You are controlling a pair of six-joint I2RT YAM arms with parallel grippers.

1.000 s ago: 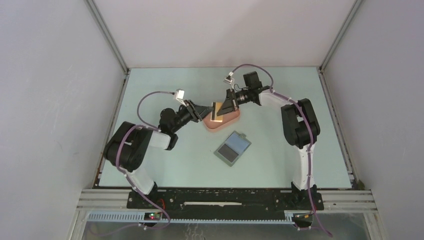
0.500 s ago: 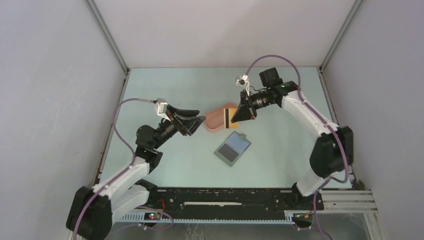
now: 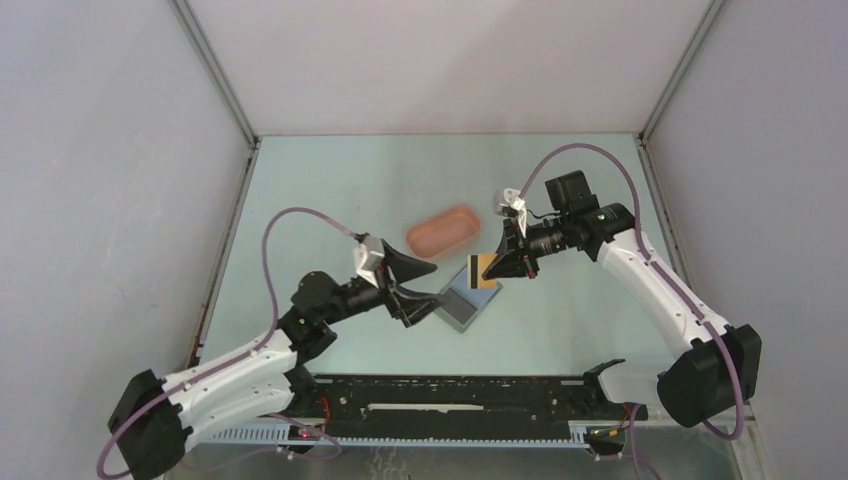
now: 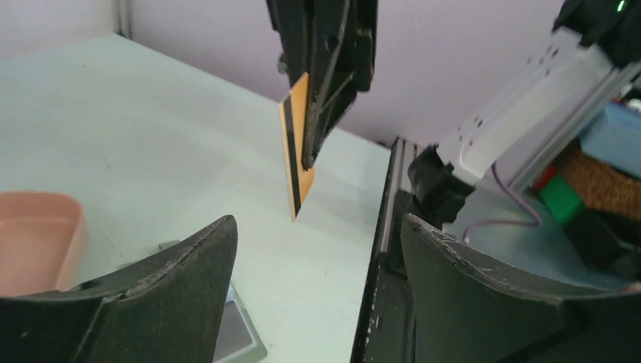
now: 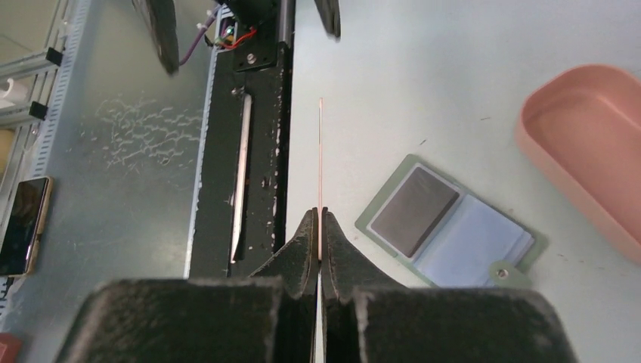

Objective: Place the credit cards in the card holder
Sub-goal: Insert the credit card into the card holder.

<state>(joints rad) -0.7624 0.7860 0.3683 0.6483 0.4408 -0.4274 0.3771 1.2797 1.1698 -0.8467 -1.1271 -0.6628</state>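
Observation:
The card holder lies open on the table, grey-green with a dark pocket and a bluish one. An orange credit card with a dark stripe is pinched upright in my right gripper, high above the holder's far part. It shows edge-on in the right wrist view and hanging in the left wrist view. My left gripper stands wide open and empty at the holder's left side, facing the card. A corner of the holder peeks out under its left finger.
A pink oblong tray sits behind the holder, empty as far as the right wrist view shows. The black base rail runs along the table's near edge. A phone lies beyond the rail. Enclosure walls stand on three sides.
My right gripper carried the orange card from above the pink tray toward the near side, over the card holder. My left gripper left the tray, moved beside the holder and opened wide.

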